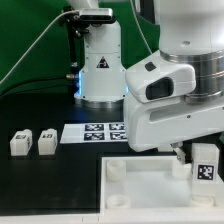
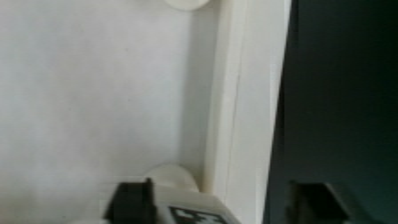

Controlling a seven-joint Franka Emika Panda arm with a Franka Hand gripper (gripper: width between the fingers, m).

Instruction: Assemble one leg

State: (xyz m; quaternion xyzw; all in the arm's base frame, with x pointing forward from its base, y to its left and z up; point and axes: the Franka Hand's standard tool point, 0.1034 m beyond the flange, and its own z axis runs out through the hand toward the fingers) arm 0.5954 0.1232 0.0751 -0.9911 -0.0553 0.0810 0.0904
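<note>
Starting at the gripper (image 2: 221, 208), its two dark fingers (image 2: 130, 203) stand apart, with a gap wider than the leg (image 1: 205, 165) between them. The leg sits close against one finger, and dark table shows between it and the other. The wrist view cuts off the tips, so I cannot tell whether that near pad actually touches the post. It does not look clamped.

In the exterior view the leg stands upright at about four o'clock from the arm's white wrist housing (image 1: 165, 85), at the tray's (image 1: 150, 195) near corner on that view's right, tag facing the camera. Two spare legs (image 1: 32, 142) stand close together at nine o'clock on the black table (image 1: 50, 190), and the marker board (image 1: 100, 131) lies between them and the arm.

The main risk, as I judge it, is that the post is not fully seated in its round socket (image 2: 171, 178). If it is only resting there, lifting away or brushing it with a finger could tip it over the rim. Closing off-centre could push it sideways instead of gripping it.

The wrist view alone shows the finger spacing, the socket just beside the leg, and a second socket (image 2: 183, 5) further along the rim. The exterior view alone shows the leg's upright stance, its full tag, and the spare parts, but the arm's bulk hides the fingers' grip from it.
</note>
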